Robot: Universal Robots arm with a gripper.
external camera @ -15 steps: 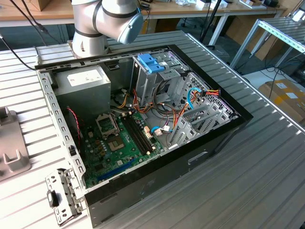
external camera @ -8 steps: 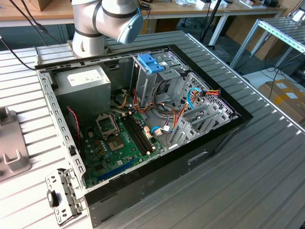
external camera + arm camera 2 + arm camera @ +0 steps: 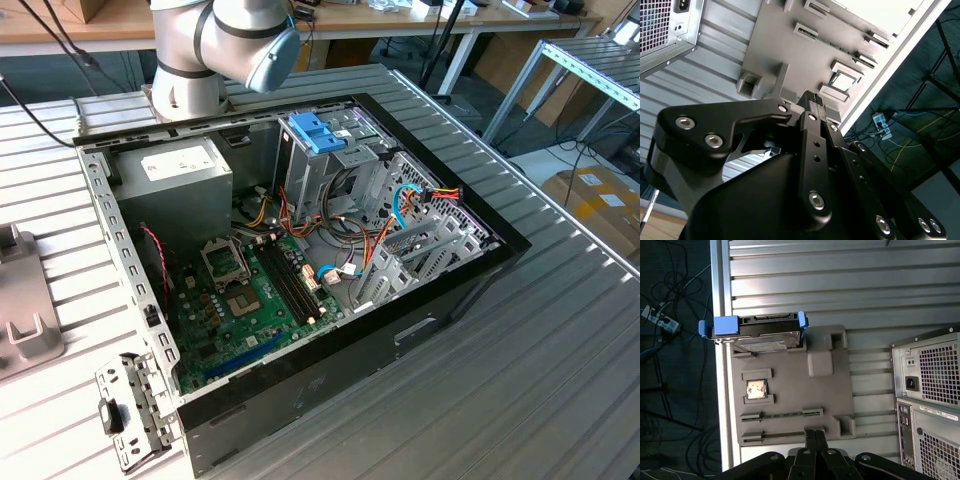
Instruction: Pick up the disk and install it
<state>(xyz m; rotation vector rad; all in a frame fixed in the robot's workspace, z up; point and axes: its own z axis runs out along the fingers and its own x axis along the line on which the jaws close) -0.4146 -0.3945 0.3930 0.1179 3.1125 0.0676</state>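
In the first wrist view the disk [image 3: 760,334], a dark drive in a carrier with bright blue tabs at both ends, stands on edge in a slot at the far end of a grey fixture tray [image 3: 835,385], close to the table's edge. My gripper [image 3: 815,433] hovers over the opposite end of that tray, well apart from the disk, its two black fingers pressed together and holding nothing. The second wrist view shows the same shut gripper [image 3: 815,98] above the tray [image 3: 767,45].
The open computer case [image 3: 470,270] lies on the slatted table, with a light-blue bracket [image 3: 314,130], a grey power supply [image 3: 175,180] and the motherboard [image 3: 250,300] inside. Its rear panel [image 3: 927,390] stands beside the tray. A metal bracket [image 3: 130,410] lies on the table beside the case's near corner.
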